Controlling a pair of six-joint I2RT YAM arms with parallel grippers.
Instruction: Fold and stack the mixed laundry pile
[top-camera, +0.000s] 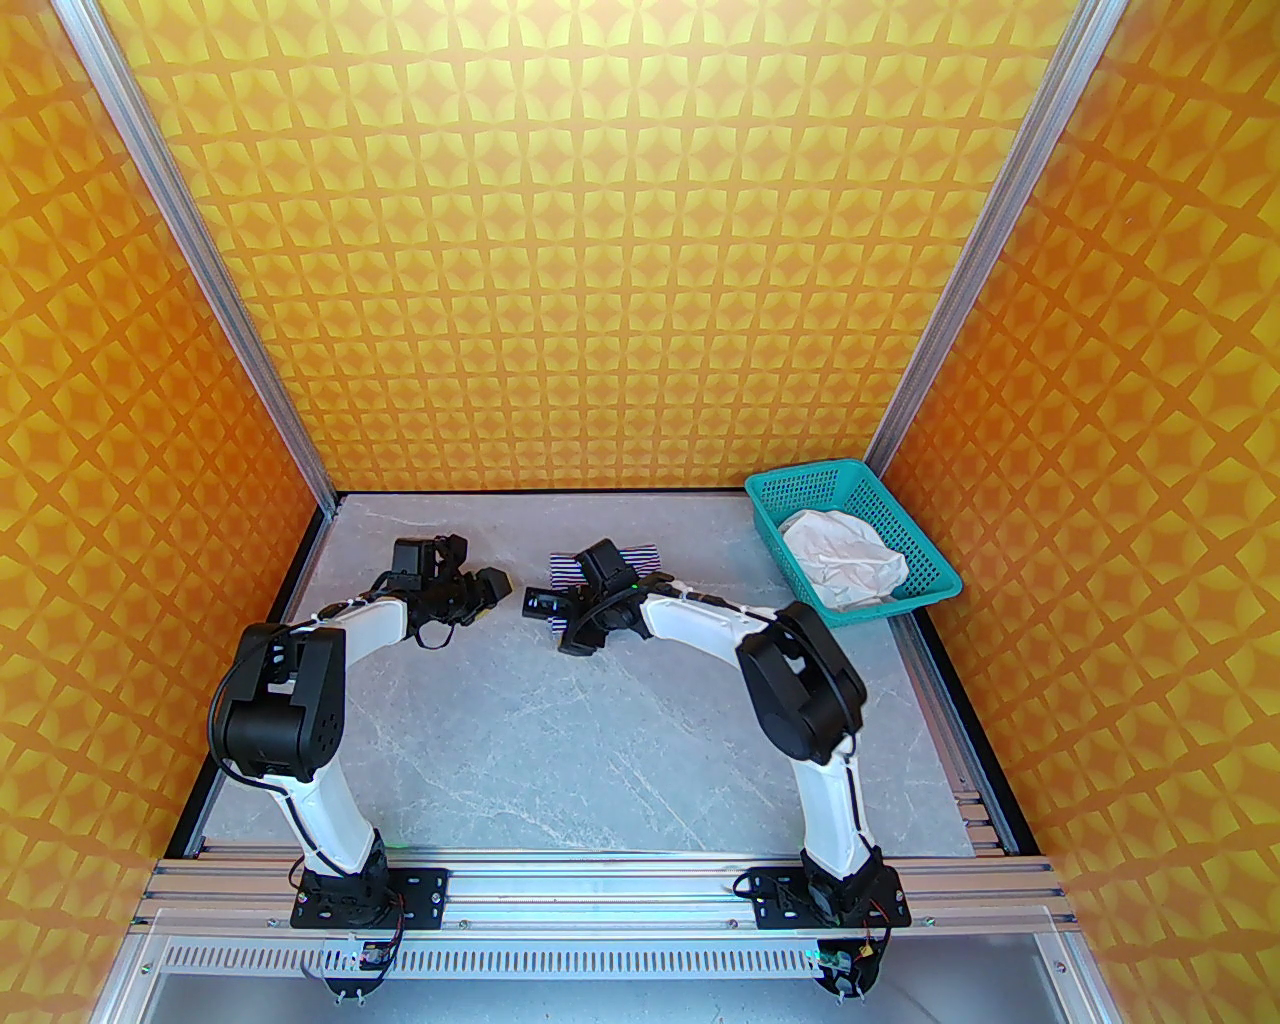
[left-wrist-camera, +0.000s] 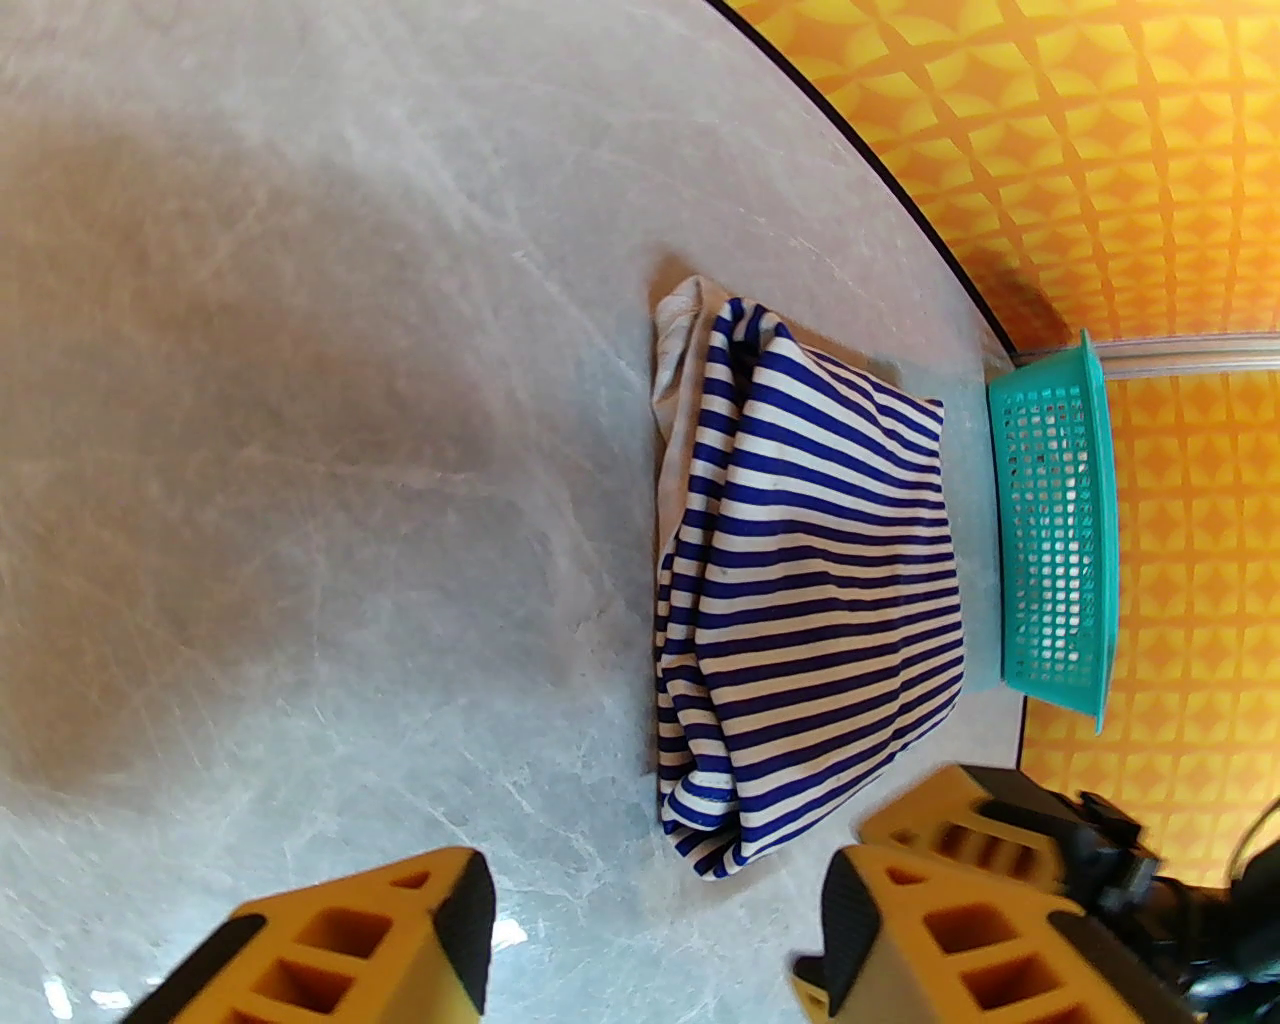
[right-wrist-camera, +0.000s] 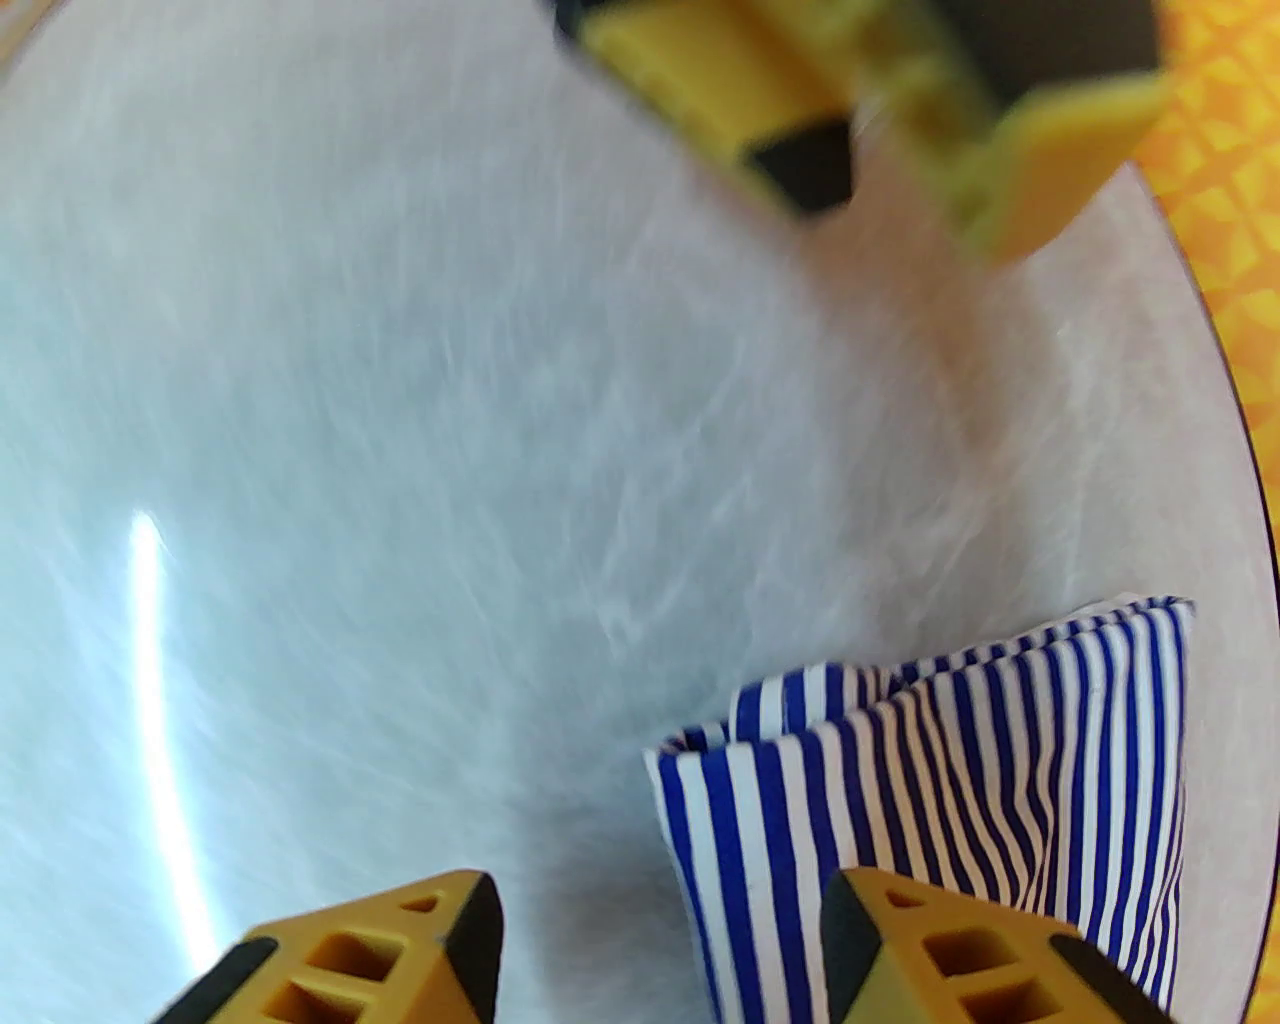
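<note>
Both of my grippers are spread wide and clamp nothing. My left gripper (left-wrist-camera: 655, 930) has bare table (left-wrist-camera: 300, 400) between its yellow, hollow-ribbed fingers with their black pads. My right gripper (right-wrist-camera: 660, 940) is parted just as far, and a corner of the striped garment (right-wrist-camera: 950, 760) lies under the gap and under the finger at 5 o'clock. I cannot tell whether a pad touches the cloth. From my left fingers the garment lies at 1 o'clock. It is thin, soft blue-and-white striped fabric folded into a rough rectangle, with loose layered edges on its near side and a plain whitish trim at its far end. My right wrist camera gives the stripes close and sharp, with a doubled fold along the edge, and my other gripper blurred at 1 o'clock. From above, the two grippers point at each other, tips near but apart, at 12 o'clock from the middle of the smooth grey marbled tabletop. My right wrist covers most of the garment there, and a striped strip shows past it. At 2 o'clock, in the far corner, sits the teal perforated plastic basket (top-camera: 800, 482) with the white cloth (top-camera: 845, 565) crumpled in it in wrinkled heaps. My left wrist camera catches that basket side-on, a lattice wall just beyond the garment. Orange patterned walls (top-camera: 600, 250) close the cell.
</note>
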